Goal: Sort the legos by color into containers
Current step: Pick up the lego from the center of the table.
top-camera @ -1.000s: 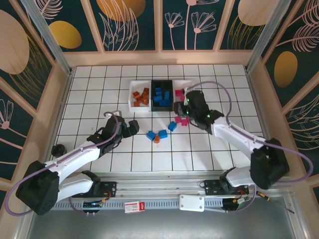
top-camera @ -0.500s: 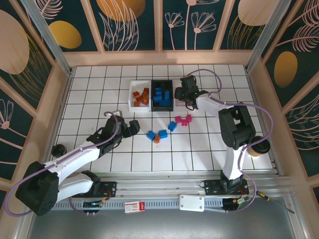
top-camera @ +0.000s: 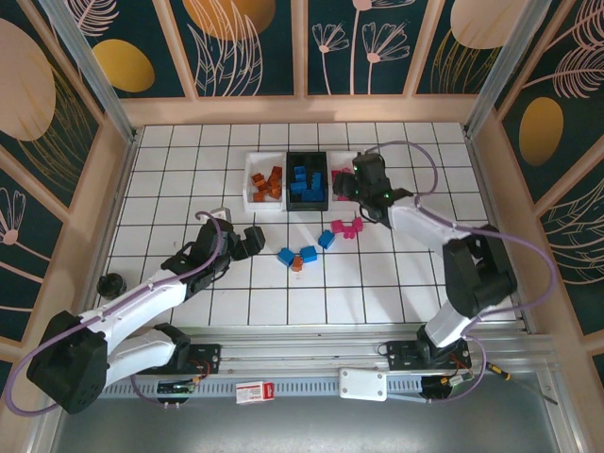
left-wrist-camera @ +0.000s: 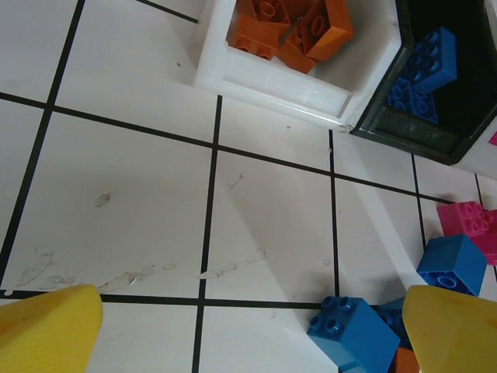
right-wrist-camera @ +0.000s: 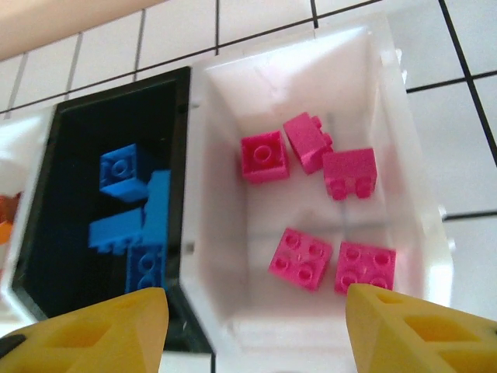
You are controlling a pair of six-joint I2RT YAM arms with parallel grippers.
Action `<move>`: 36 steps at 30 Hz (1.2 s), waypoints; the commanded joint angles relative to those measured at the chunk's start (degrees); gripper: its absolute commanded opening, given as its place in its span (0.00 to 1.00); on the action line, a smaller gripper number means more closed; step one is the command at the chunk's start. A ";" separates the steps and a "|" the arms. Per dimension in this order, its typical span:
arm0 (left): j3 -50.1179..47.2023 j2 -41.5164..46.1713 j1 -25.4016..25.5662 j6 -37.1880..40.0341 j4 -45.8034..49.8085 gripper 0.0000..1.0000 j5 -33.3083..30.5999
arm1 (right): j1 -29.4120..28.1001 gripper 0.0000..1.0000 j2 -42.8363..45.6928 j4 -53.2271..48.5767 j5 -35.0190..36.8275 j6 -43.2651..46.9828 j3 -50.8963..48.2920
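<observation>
**While the right gripper hangs over the pink bin: holdings and hazards**

- Item 1, right gripper [right-wrist-camera: 256,334]: jaws parted and empty, poised above the right-hand white bin [right-wrist-camera: 225,140], which holds five sorted pink bricks [right-wrist-camera: 264,159].
- Item 2, black bin [right-wrist-camera: 62,233]: middle of the row, sorted blue bricks [right-wrist-camera: 124,175] inside.
- Item 3, left-hand white bin [left-wrist-camera: 272,81]: sorted orange bricks [left-wrist-camera: 291,23] inside.
- Item 4, left gripper [left-wrist-camera: 248,326]: fingers spread wide, empty, low over the tiles beside the loose cluster.
- Item 5, unsorted stock on the table: three loose blue bricks [top-camera: 309,253], one loose orange brick [top-camera: 296,265] tucked against them, and three loose pink bricks [top-camera: 346,226] side by side nearby.
- Hazards, as judged: the orange piece touches the blue ones, so a wide grasp may carry two colours into one bin or scatter the cluster. The bins stand wall to wall, so a low fingertip could nudge the row, or a brick let go off-centre could land in the neighbouring bin.
</observation>
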State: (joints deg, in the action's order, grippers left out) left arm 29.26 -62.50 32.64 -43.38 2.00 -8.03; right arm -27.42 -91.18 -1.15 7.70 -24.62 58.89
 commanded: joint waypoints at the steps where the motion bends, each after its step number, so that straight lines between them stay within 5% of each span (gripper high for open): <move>1: 0.89 0.38 0.22 0.31 0.18 0.99 0.30 | -0.77 0.62 5.26 1.10 1.96 -2.97 -7.64; 7: 0.82 -1.17 0.20 -0.08 -0.76 0.99 1.08 | -0.26 0.62 7.68 1.66 2.39 -3.21 -15.78; 24: -0.16 -1.09 0.18 -0.37 -0.68 0.99 1.26 | 3.65 0.50 -2.30 8.35 -6.42 -1.60 -16.27; 36: -0.16 -1.39 0.20 -0.32 -0.84 0.98 1.44 | 4.94 0.19 1.71 9.08 -5.28 -1.06 -20.41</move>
State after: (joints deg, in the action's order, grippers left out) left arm 29.23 -63.75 32.64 -43.40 1.93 -7.46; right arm -22.90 -92.07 8.80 1.41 -26.20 40.40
